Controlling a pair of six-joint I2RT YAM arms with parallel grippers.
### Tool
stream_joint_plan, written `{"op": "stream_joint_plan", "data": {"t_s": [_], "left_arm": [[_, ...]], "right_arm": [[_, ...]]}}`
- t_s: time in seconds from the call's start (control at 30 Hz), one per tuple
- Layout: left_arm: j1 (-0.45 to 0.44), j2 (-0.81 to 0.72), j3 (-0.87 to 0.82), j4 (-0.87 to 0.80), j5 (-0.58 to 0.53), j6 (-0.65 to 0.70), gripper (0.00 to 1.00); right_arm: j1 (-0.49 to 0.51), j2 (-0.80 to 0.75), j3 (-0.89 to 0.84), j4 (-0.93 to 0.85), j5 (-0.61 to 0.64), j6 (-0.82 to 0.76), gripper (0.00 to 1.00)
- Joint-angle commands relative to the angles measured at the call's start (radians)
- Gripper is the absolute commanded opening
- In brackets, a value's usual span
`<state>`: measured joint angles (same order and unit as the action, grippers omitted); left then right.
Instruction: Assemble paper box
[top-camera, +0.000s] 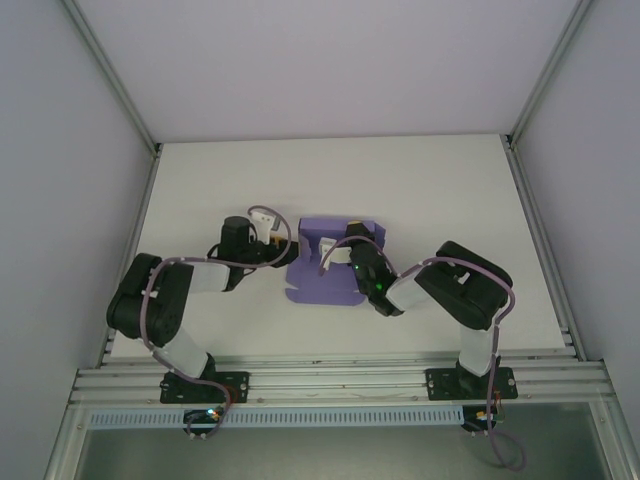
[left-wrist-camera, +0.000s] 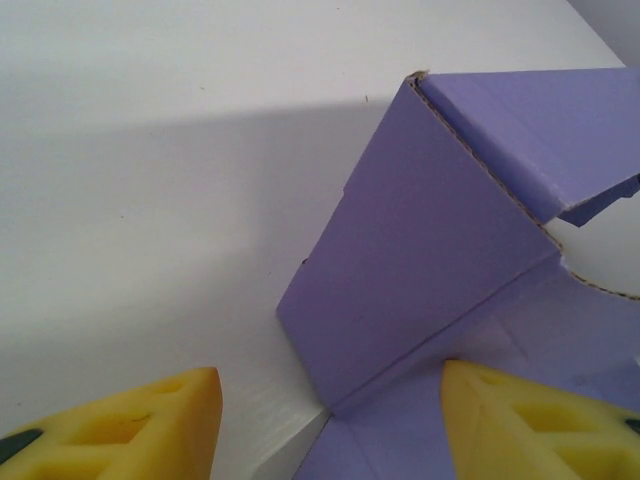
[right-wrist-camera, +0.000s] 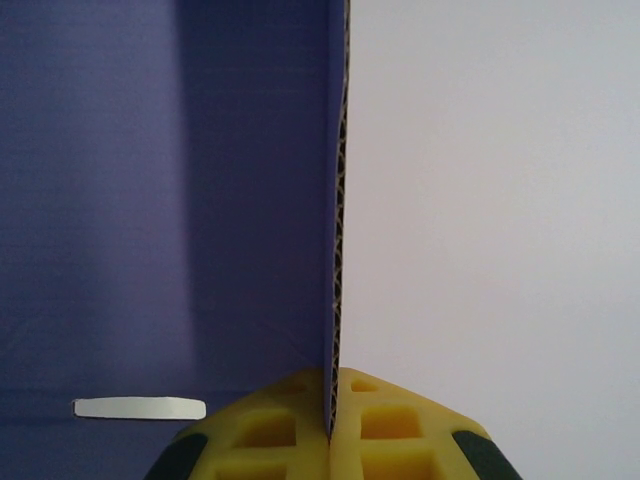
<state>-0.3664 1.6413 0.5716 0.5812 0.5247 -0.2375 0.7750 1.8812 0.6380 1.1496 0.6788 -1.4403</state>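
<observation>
Paper box (top-camera: 322, 282) mid-table (top-camera: 450, 190), half folded, both arms on it.
R gripper (right-wrist-camera: 335, 405) pinched shut on an upright wall's edge, prob. to keep it standing. L gripper (left-wrist-camera: 330, 395) part open, fingers astride the left wall's base, holding nothing; looks set to press that fold.

— What is sitting around my work?
— I'm looking down on a white tabletop (top-camera: 430, 190), matte and evenly lit.
— And round it?
— Pale walls (top-camera: 60, 150) are closing in three sides. Aluminium rails (top-camera: 340, 378) are running along my near edge, a slotted strip (top-camera: 330, 415) lying just below them.
</observation>
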Motion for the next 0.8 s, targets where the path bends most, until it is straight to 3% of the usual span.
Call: {"op": "stream_joint_plan", "data": {"t_s": [0.0, 0.27, 0.4, 0.53, 0.77], "left_arm": [[-0.014, 0.028, 0.006, 0.080, -0.028, 0.026, 0.60], [-0.074, 0.106, 0.062, 0.124, -0.068, 0.055, 0.59], [-0.091, 0.144, 0.065, 0.215, -0.167, 0.013, 0.48], [-0.119, 0.177, 0.061, 0.336, -0.278, -0.006, 0.47], [-0.151, 0.234, 0.112, 0.363, -0.404, -0.013, 0.34]], "right_arm": [[0.013, -0.009, -0.005, -0.031, 0.015, 0.018, 0.00], [0.013, -0.002, 0.005, -0.083, 0.011, 0.044, 0.00], [0.017, -0.008, 0.004, -0.125, 0.007, 0.060, 0.00], [0.017, -0.016, 0.007, -0.190, -0.004, 0.098, 0.00], [0.018, -0.038, 0.019, -0.317, -0.026, 0.159, 0.00]]}}
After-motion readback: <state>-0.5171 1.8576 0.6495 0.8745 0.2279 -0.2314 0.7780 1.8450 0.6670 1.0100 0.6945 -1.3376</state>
